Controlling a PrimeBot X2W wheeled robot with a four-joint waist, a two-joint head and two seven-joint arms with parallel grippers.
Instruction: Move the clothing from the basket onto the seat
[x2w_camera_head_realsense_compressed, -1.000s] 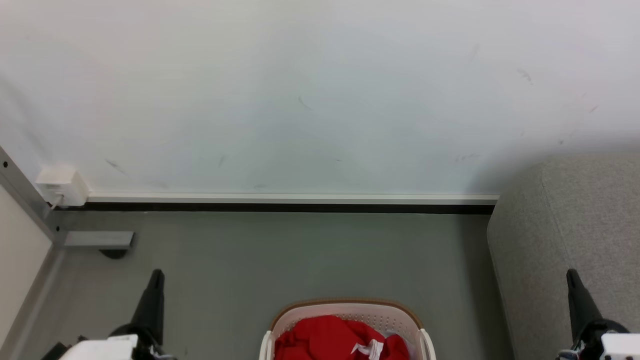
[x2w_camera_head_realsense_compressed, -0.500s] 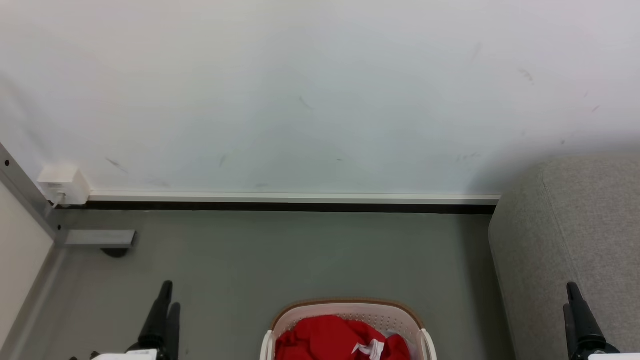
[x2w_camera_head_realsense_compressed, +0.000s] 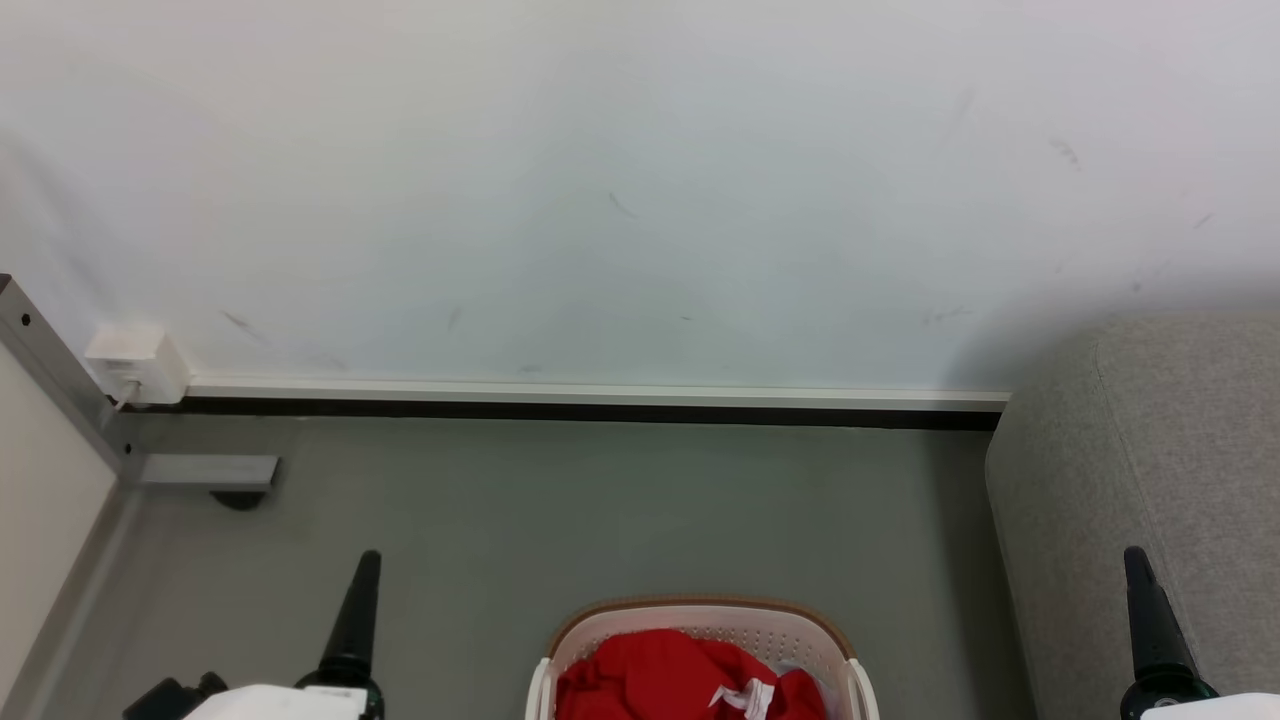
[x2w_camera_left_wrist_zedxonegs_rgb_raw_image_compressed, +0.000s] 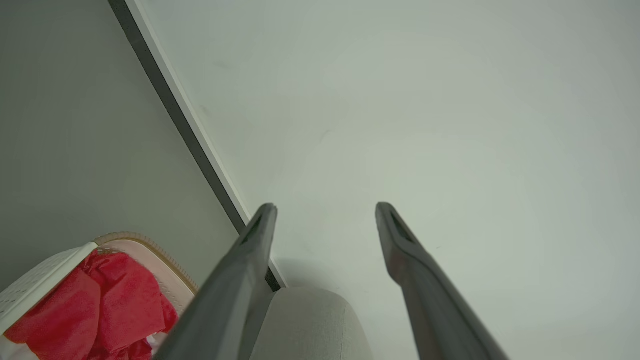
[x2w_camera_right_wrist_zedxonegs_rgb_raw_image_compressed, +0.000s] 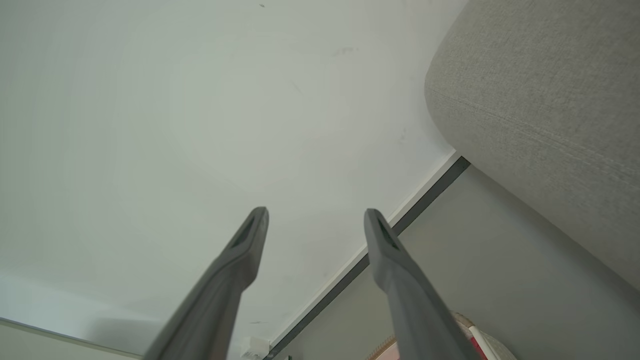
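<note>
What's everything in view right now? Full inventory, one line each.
basket: one, white with brown rim, on the floor, bottom centre of head view
clothing: count unclear, red heap with white label, inside the basket
seat: one, light grey, to the basket's right
wall: one, white, behind everything
skirting: one, white over black, along the wall's foot
small box: one, white, wall's foot, far left
floor: one, grey, under the basket
left gripper: one, dark, open, left of the basket
right gripper: one, dark, open, beside the seat

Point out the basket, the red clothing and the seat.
basket (x2w_camera_head_realsense_compressed: 770, 635): head view, perforated far inner wall.
red clothing (x2w_camera_head_realsense_compressed: 650, 680): head view, middle of the heap.
seat (x2w_camera_head_realsense_compressed: 1180, 450): head view, grey fabric near its rounded edge.
</note>
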